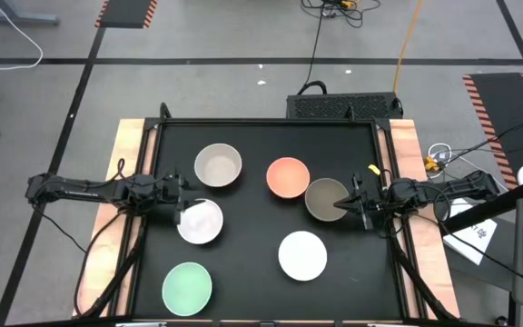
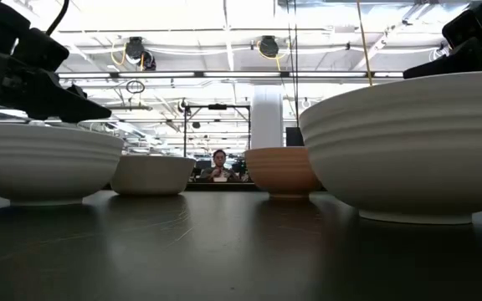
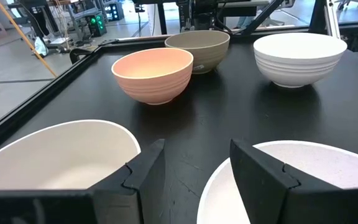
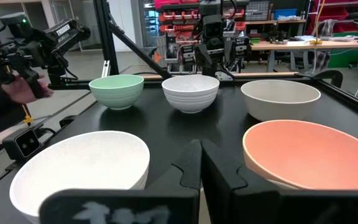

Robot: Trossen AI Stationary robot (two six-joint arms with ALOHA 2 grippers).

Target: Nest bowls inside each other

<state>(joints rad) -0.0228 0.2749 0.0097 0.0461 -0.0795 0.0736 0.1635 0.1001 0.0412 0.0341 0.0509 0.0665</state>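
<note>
The left gripper point(image 1: 181, 202) was held open above a white bowl point(image 1: 200, 222); the right gripper point(image 1: 350, 202), clenched empty, was poised over the rim of the olive-grey bowl.

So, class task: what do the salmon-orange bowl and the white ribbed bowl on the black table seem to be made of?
The salmon-orange round bowl looks like matte moulded plastic or a fibre composite: dull and evenly coloured, with faint horizontal ridges. The white ribbed round bowl has the same stepped ridges and a soft sheen, so probably the same material, though glazed ceramic cannot be ruled out.
</note>
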